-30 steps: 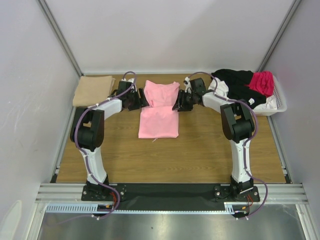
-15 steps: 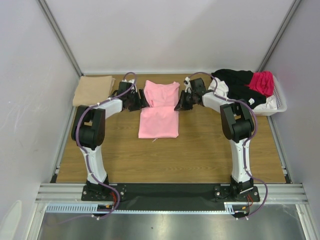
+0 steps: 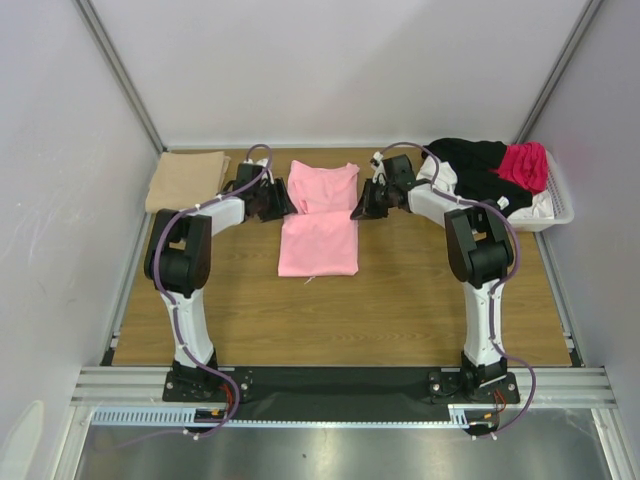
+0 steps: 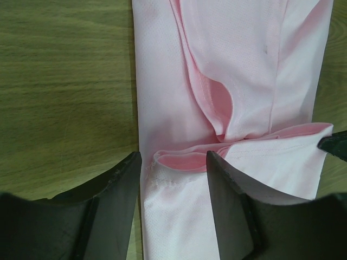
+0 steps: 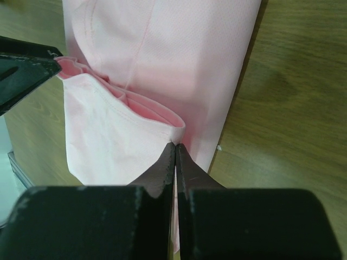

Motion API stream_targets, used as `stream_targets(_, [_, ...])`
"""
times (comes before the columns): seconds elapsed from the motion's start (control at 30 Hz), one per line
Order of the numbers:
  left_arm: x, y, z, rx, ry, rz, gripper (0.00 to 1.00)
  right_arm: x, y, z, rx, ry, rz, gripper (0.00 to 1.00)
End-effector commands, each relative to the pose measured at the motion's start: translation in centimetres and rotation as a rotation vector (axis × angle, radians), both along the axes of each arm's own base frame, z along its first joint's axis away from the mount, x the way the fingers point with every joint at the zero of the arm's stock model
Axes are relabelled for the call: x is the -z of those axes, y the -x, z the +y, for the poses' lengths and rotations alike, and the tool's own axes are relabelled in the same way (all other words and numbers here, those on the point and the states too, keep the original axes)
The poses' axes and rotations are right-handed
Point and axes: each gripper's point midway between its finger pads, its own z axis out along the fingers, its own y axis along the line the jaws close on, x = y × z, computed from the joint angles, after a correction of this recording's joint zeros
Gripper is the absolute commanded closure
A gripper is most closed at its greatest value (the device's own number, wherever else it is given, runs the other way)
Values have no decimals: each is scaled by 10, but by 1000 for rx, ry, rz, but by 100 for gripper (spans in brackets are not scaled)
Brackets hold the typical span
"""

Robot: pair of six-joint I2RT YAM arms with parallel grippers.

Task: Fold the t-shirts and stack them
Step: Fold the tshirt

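Between the end effectors: pink shirt point(image 3: 318, 225), half-folded. Right end effector point(image 5: 174, 146) clamped on its hem; left end effector point(image 4: 173, 162) parted astride its edge. Tan shirt point(image 3: 185, 180) folded; shirts point(image 3: 480, 170) in basket point(image 3: 562, 205) remain.

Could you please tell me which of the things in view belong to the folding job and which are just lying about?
Part of the job:
pink t-shirt, partly folded at the centre
tan t-shirt, folded, back left
black t-shirt and magenta t-shirt, heaped back right

Just lying about:
white plastic basket holding that heap
wooden table
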Motion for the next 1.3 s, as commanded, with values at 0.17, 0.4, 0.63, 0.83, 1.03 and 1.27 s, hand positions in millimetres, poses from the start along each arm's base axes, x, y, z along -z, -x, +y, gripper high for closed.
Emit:
stream_targets(0.17, [-14, -11, -7, 10, 61, -47, 45, -43, -8, 0, 22, -48, -100, 100])
stream_targets(0.4, [-16, -14, -10, 16, 76, -54, 68, -40, -6, -2, 29, -42, -88, 100])
stream_targets(0.63, [-17, -13, -5, 1, 50, -57, 68, -25, -6, -19, 80, 16, -55, 100])
stream_targets(0.83, [-20, -14, -1, -4, 24, -64, 66, -9, -3, -17, 64, -4, 6, 98])
stream_targets(1.03, [-39, -18, 6, 0, -26, -105, 61, -25, -14, -19, 40, 23, -43, 72])
stream_targets(1.27, [-93, -12, 5, 15, -44, -201, 49, -70, -25, -41, 68, 151, -136, 59])
